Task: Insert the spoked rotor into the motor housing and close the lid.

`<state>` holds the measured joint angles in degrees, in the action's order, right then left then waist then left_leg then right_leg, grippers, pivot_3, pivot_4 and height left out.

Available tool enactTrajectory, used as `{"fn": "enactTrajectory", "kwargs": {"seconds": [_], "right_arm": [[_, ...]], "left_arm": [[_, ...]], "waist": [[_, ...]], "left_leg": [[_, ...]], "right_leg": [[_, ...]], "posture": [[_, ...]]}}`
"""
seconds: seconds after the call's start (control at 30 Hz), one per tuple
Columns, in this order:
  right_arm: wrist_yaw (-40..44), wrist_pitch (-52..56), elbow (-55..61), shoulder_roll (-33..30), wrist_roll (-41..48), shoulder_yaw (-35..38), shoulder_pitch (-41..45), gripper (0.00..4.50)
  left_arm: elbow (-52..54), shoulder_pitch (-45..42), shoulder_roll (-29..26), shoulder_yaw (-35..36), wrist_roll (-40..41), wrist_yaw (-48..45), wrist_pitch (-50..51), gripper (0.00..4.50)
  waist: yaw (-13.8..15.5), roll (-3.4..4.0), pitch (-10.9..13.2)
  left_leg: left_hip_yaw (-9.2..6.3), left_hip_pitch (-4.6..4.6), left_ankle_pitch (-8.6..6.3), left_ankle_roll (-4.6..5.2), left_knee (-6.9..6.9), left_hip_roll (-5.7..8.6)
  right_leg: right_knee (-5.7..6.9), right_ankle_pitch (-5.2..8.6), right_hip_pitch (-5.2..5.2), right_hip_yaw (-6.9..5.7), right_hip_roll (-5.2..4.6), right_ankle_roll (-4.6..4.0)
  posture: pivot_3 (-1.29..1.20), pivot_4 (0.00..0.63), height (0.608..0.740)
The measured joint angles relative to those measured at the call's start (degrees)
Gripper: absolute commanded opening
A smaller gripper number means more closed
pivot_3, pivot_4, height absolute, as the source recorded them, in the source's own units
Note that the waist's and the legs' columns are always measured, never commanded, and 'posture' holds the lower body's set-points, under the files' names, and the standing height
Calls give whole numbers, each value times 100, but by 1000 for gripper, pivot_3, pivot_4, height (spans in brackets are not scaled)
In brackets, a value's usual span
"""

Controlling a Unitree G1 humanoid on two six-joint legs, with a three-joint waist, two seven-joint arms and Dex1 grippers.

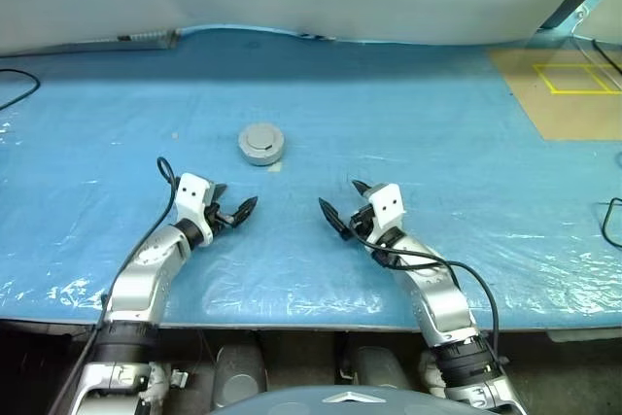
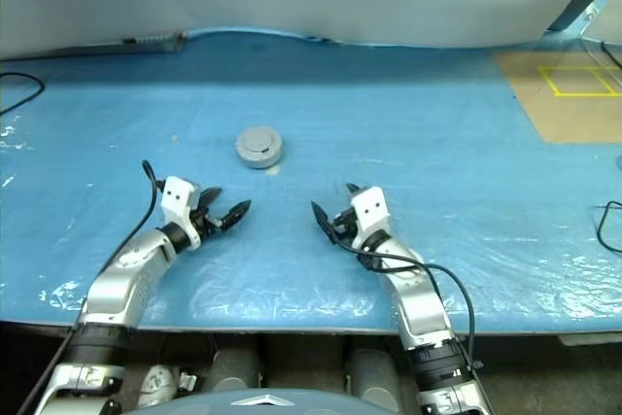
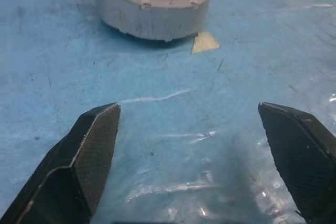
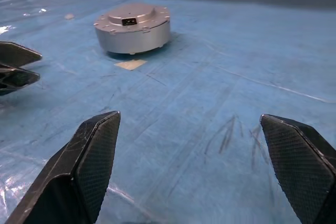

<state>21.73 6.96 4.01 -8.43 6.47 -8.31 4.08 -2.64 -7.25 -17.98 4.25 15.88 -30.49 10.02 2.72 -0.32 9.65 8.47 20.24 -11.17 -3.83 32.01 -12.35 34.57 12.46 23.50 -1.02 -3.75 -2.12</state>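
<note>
A round silver-grey motor housing [image 1: 261, 150] stands on the blue table cover [image 1: 408, 143], left of centre. The lid [image 4: 131, 13], light grey with a raised centre and a small dark port, sits flat on top of it. The spoked rotor is hidden from view. My left gripper [image 1: 240, 197] is open and empty, a short way in front of the housing and slightly left of it. My right gripper [image 1: 338, 193] is also open and empty, in front of the housing and to its right. The left wrist view shows the housing wall [image 3: 152, 17] beyond that gripper's spread fingers [image 3: 94, 150].
A small tan scrap of tape [image 4: 130, 64] lies on the cover just in front of the housing. A brown board with yellow lines [image 1: 564, 89] lies at the back right. Black cables show at the left edge [image 1: 15, 85] and right edge [image 1: 612, 221]. The table's front edge [image 1: 292, 323] runs under my forearms.
</note>
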Motion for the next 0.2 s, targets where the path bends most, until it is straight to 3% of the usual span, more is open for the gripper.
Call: {"fn": "enactTrajectory", "kwargs": {"seconds": [0.2], "right_arm": [[-28,-71,125,-17,0,20,-108,4500]], "left_arm": [[47,222,213,-9,-502,336,-1104,4491]], "waist": [[-29,-1,0]], "left_leg": [[1,13,-10,16,-8,-7]], "right_leg": [[-1,22,24,8,16,38]], "posture": [[0,150,740]]}}
